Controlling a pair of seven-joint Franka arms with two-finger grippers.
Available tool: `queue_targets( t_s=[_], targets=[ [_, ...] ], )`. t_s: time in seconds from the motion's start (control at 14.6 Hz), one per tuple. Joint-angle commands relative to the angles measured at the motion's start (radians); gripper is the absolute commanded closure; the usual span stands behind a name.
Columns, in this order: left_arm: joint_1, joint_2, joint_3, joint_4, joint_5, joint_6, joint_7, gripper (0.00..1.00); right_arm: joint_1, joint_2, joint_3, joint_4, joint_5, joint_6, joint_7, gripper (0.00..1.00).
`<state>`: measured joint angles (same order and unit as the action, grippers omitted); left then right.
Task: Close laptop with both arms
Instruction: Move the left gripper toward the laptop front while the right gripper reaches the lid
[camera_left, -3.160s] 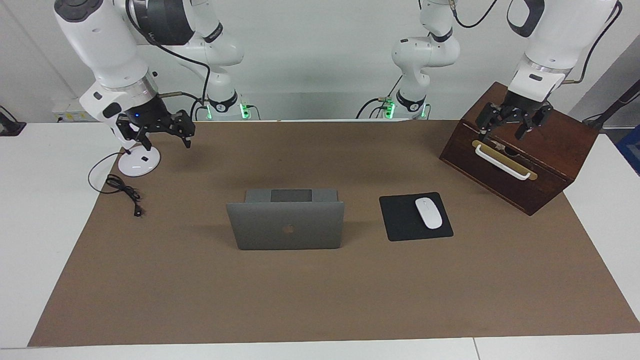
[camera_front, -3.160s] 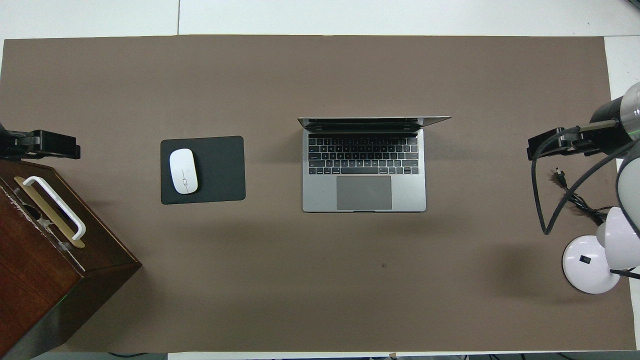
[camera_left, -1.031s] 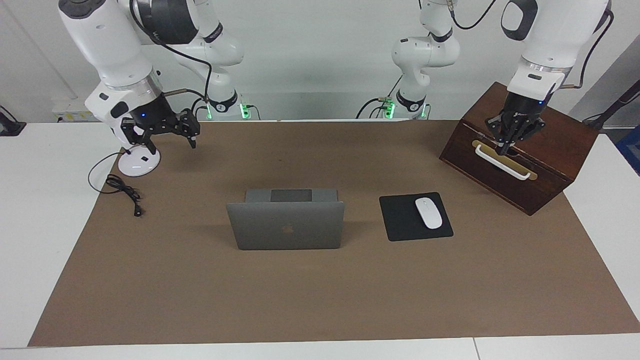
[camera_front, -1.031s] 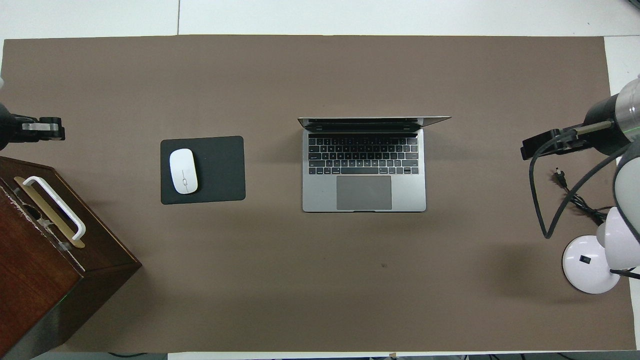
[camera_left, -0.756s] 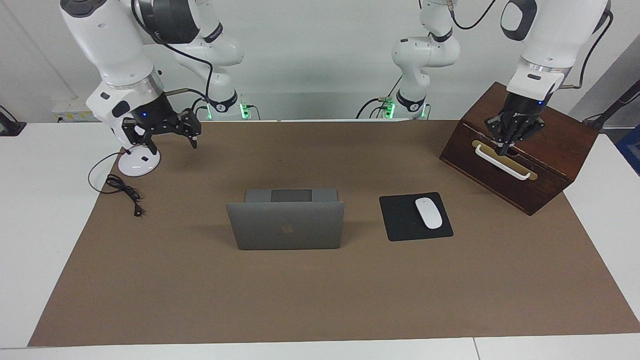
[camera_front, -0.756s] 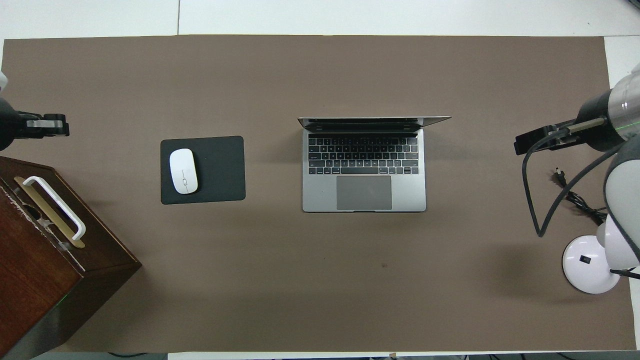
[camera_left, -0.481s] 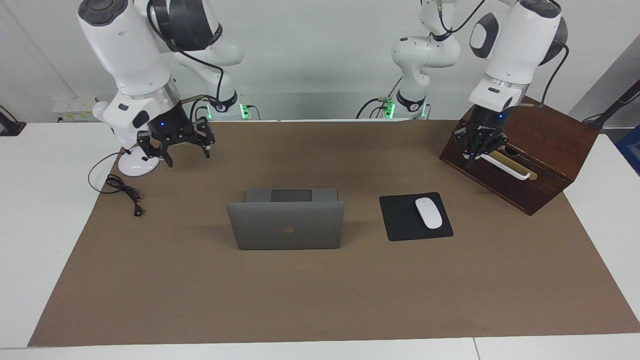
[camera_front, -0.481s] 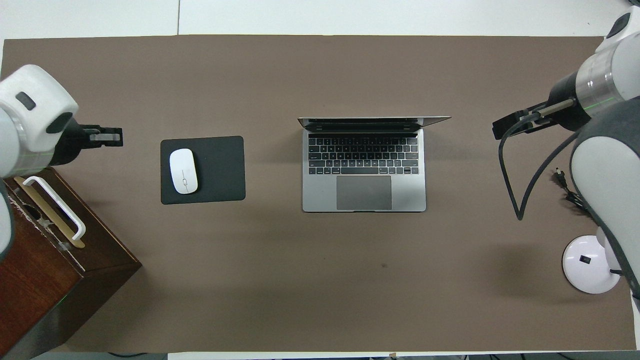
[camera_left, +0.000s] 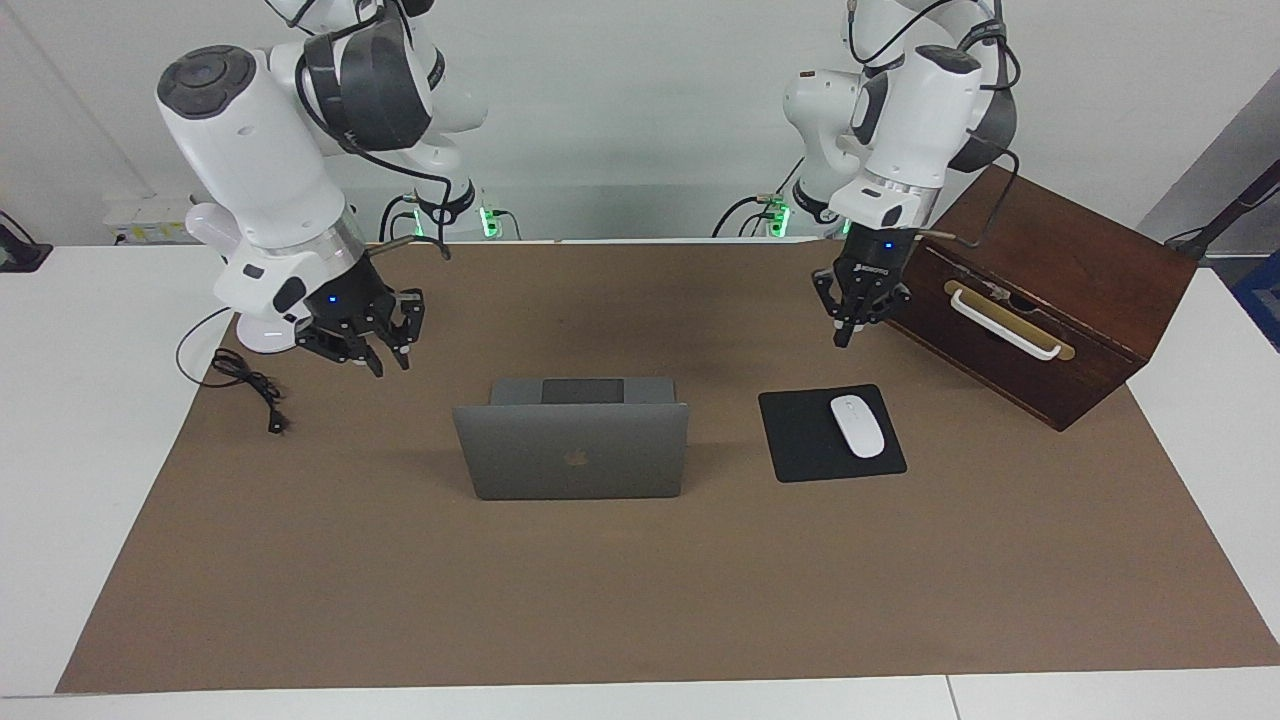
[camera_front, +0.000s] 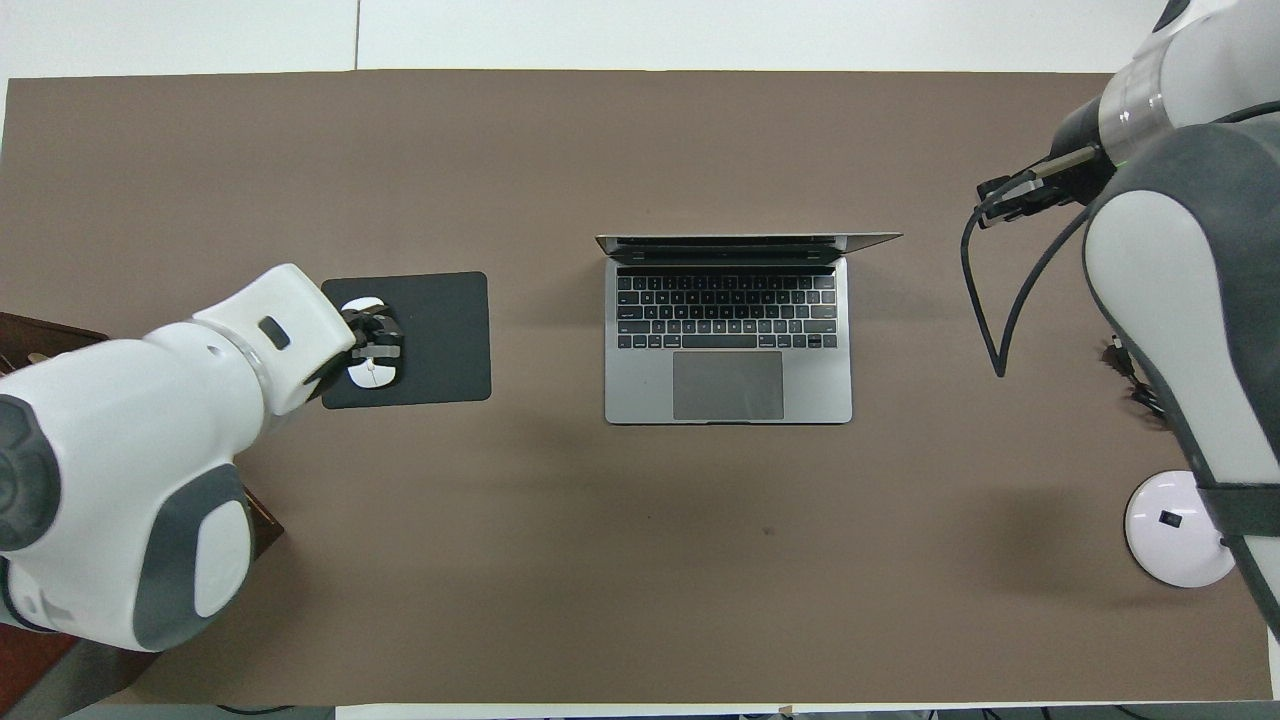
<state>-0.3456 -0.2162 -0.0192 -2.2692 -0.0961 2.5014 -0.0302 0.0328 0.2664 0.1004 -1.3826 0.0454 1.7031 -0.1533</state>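
Observation:
The silver-grey laptop (camera_left: 570, 450) stands open in the middle of the brown mat, its lid upright with the apple logo showing. The overhead view shows its keyboard and trackpad (camera_front: 728, 340). My left gripper (camera_left: 845, 335) hangs in the air, shut and empty, beside the wooden box's corner. In the overhead view it (camera_front: 375, 340) covers the mouse. My right gripper (camera_left: 385, 360) is closing and empty, high over the mat between the lamp base and the laptop. It also shows in the overhead view (camera_front: 1000, 195). Neither gripper touches the laptop.
A black mouse pad (camera_left: 800, 440) with a white mouse (camera_left: 857, 426) lies beside the laptop toward the left arm's end. A dark wooden box (camera_left: 1040, 300) with a white handle stands at that end. A white lamp base (camera_front: 1175, 545) and a black cable (camera_left: 245, 380) lie at the right arm's end.
Both arms have swung in from the table's ends toward the laptop. The left gripper shut early on and left the box. The right gripper came down lower. The laptop has not moved.

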Motion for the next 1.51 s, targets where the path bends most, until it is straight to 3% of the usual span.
queue_targets(
  t_s=[0.0, 0.41, 0.82, 1.03, 1.44],
  targets=[
    [-0.082, -0.034, 0.015, -0.12, -0.016, 0.155, -0.002, 1.0, -0.013, 0.056, 0.024, 0.065, 0.019, 0.01, -0.026, 1.0],
    [-0.26, 0.106, 0.015, -0.233, -0.017, 0.528, -0.135, 1.0, -0.002, 0.165, 0.03, 0.163, 0.028, 0.052, 0.012, 1.0],
    [-0.326, 0.231, 0.015, -0.231, -0.017, 0.717, -0.146, 1.0, 0.064, 0.234, 0.028, 0.155, 0.048, 0.17, 0.152, 1.0],
    [-0.36, 0.332, 0.015, -0.23, -0.017, 0.864, -0.145, 1.0, 0.079, 0.247, 0.027, 0.151, 0.068, 0.196, 0.182, 1.0],
    [-0.389, 0.44, 0.016, -0.22, -0.017, 0.987, -0.139, 1.0, 0.085, 0.293, 0.03, 0.123, 0.07, 0.221, 0.186, 1.0]
  ],
)
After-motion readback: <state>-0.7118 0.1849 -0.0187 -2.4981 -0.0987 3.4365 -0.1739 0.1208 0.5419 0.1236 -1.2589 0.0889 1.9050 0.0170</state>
